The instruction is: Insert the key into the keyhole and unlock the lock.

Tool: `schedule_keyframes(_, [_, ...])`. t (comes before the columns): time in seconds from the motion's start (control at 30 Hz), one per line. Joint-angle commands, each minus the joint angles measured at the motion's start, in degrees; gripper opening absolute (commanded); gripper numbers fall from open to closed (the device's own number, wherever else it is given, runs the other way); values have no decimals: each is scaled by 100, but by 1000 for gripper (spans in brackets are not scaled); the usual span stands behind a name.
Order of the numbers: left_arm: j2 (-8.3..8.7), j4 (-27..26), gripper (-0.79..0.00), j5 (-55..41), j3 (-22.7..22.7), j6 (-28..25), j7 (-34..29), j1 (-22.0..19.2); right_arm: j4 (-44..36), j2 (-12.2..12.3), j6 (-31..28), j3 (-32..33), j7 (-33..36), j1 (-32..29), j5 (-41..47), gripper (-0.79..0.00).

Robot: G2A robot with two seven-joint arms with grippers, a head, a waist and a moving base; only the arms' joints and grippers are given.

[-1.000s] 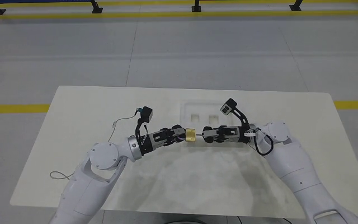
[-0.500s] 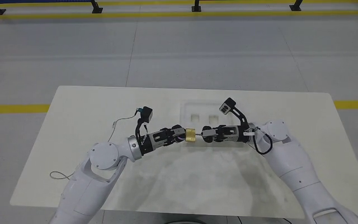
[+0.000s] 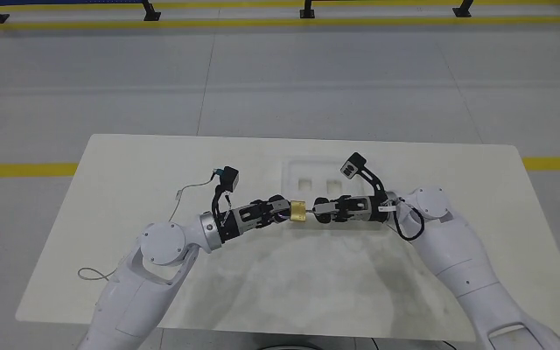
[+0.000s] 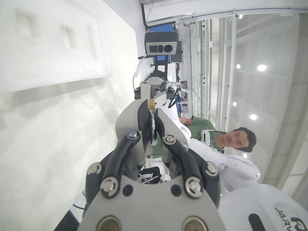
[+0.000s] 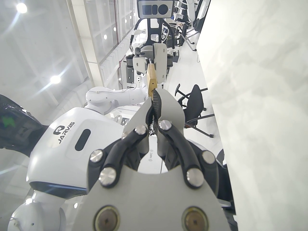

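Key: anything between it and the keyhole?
Nothing visible. The right gripper is shut with its tips right at the brass lock, which the left gripper holds. The key and keyhole are hidden.

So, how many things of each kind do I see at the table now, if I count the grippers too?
Grippers: 2, the left gripper and the right gripper
Lock: 1, brass, held by the left gripper
Key: 1, mostly hidden in the right gripper
Foam tray: 1, white
Total: 5
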Motion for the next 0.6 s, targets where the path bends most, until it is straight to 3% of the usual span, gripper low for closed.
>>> schedule_keyframes(0.0, [0, 0, -785, 0, 0, 0, 0, 0, 10, -2, 13, -3, -1, 6, -3, -785])
schedule_keyframes(0.57, [0, 0, -785, 0, 0, 0, 0, 0, 51, -43, 56, -98, 9, 144, -48, -785])
